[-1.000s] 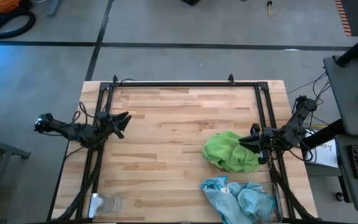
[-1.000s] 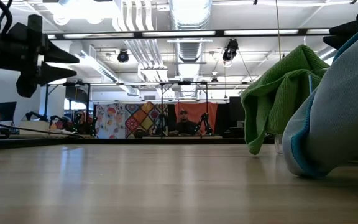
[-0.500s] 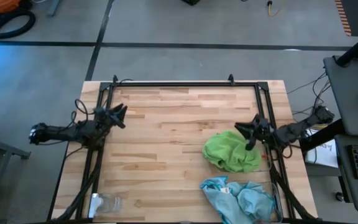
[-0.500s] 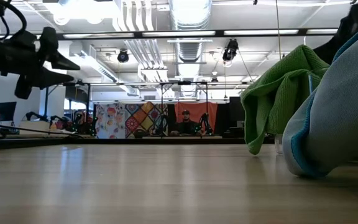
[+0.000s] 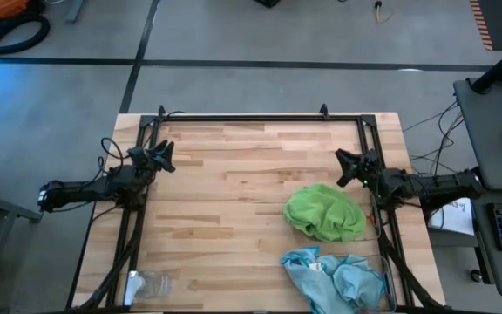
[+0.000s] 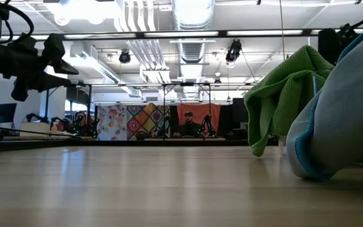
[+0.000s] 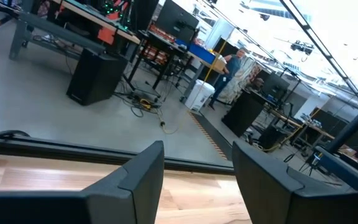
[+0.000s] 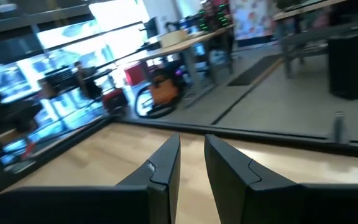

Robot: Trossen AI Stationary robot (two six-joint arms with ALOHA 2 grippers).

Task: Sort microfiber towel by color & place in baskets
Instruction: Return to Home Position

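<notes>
The left claw [image 5: 162,157] hangs over the left side of the worktop [image 5: 234,174], fingers partly open and empty. The right claw [image 5: 347,166] hangs over the right side, open just a little. The green towels [image 5: 325,212] sit heaped near the right edge. The blue towels [image 5: 338,275] fill a clear basket [image 5: 390,283] at the corner

Soft cloth towels [image 5: 325,212], clear plastic basket [image 5: 390,283], smooth wooden table [image 5: 234,174]
</notes>
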